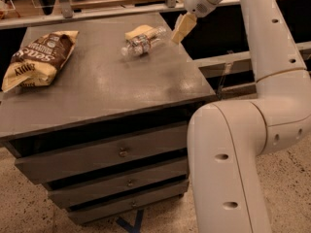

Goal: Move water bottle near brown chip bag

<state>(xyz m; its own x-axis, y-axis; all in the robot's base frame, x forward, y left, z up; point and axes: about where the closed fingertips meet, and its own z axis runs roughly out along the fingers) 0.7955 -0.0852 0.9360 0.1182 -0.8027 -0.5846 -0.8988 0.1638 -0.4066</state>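
Observation:
The water bottle lies on its side on the far right part of the grey cabinet top, a small clear bottle with a dark label band. The brown chip bag lies flat at the far left of the top. My gripper hangs above the far right edge of the top, just right of the bottle and apart from it. It holds nothing that I can see.
A pale yellow sponge-like wedge lies right behind the bottle, touching it. The cabinet has three drawers below. My white arm fills the right side. A shelf rail runs behind the top.

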